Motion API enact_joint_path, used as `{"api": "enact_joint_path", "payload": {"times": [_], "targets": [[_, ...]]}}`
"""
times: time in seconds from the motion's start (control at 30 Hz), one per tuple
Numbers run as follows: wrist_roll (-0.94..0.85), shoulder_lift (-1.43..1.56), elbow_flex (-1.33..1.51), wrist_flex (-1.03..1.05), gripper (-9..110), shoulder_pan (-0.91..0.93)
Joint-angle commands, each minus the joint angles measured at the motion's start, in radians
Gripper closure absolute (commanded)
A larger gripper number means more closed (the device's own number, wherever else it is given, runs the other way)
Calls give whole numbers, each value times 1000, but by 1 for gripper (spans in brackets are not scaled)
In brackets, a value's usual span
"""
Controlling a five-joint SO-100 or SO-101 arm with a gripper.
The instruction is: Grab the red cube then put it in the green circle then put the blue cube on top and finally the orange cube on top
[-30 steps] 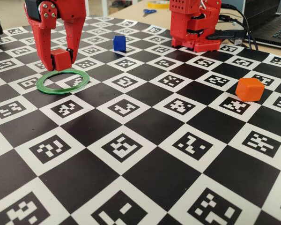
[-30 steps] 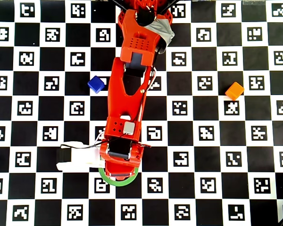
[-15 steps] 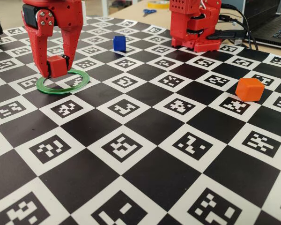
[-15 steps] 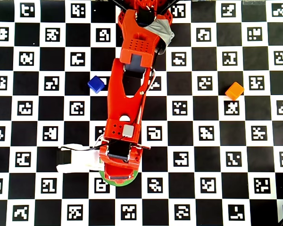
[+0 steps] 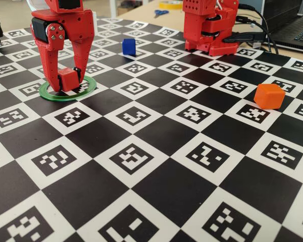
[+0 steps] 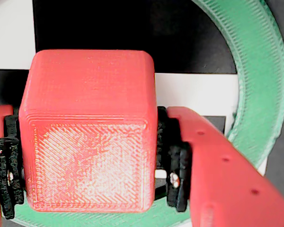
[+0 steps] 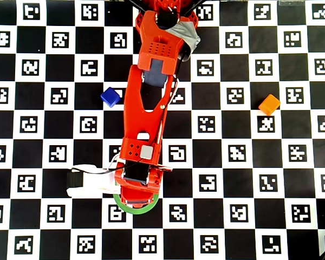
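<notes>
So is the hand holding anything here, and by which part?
Yes: the hand holds the red cube, clamped by its two opposite side faces, over the green circle.

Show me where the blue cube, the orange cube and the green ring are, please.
blue cube [image 5: 128, 46]: fixed view, on its front face.
orange cube [image 5: 269, 96]: fixed view, on its front face.
green ring [image 5: 90, 84]: fixed view, on the bare right side of the band.
</notes>
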Motion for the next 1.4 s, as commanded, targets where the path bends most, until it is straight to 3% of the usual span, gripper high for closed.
{"api": "enact_joint_path", "payload": {"times": [0.0, 1.2, 1.37], "targets": [[-12, 89, 3, -11, 95, 14], [-15, 132, -52, 41, 94, 17], [20, 133, -51, 44, 82, 17]]}}
